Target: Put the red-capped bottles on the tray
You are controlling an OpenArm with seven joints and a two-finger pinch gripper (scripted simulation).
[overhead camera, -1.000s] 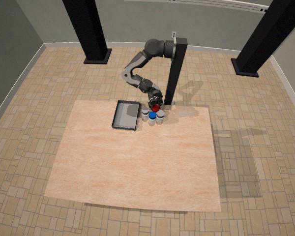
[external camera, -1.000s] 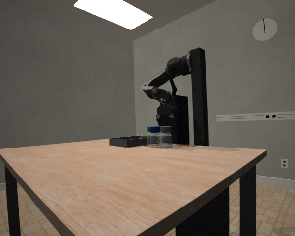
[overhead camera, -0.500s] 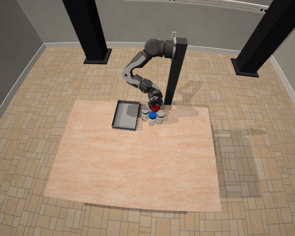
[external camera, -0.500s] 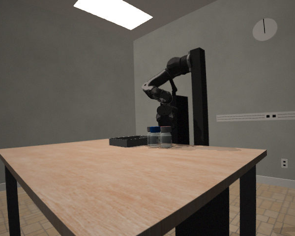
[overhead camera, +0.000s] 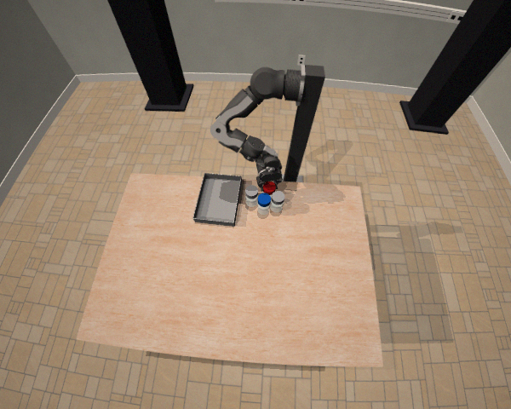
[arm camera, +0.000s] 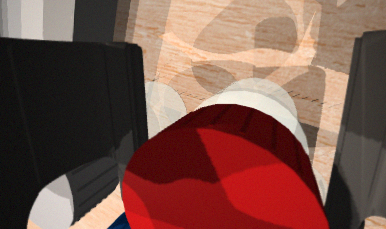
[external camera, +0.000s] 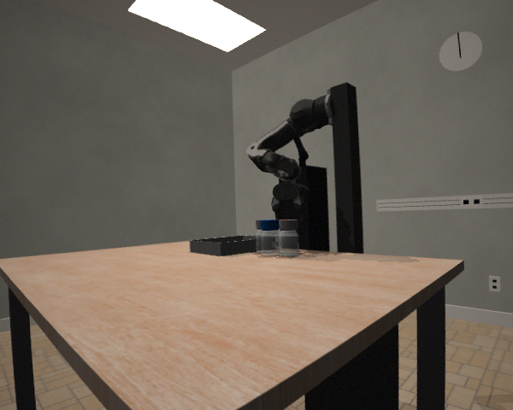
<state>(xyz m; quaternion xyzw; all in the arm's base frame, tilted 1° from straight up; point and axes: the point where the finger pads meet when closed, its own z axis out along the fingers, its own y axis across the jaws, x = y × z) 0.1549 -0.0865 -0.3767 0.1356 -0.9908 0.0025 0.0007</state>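
The red-cap bottle (overhead camera: 269,187) stands at the far edge of the table (overhead camera: 229,281), at the back of a tight cluster of four bottles, and the gripper (overhead camera: 269,179) is open around it. In the wrist view the red cap (arm camera: 225,184) fills the lower middle, with one dark finger (arm camera: 70,119) on the left and the other at the right border, both clear of the bottle. Its clear body shows just beyond the cap, over the wood grain.

In front of it stands the blue-cap bottle (overhead camera: 263,203), flanked by two grey-cap bottles, one on the tray side (overhead camera: 250,195) and one on the other side (overhead camera: 277,200). All three are upright and set just beside one another; whether they touch the red-cap bottle cannot be told. In the exterior view only the blue cap (external camera: 268,225) and a grey cap (external camera: 288,224) show clearly, with the gripper behind them.

The tray (overhead camera: 200,206) lies just beside the cluster, toward the table's left edge as seen from above, close to the far edge. It holds no bottle.

The arm (overhead camera: 233,132) bends down from a black post (overhead camera: 306,118) that stands behind the far edge.
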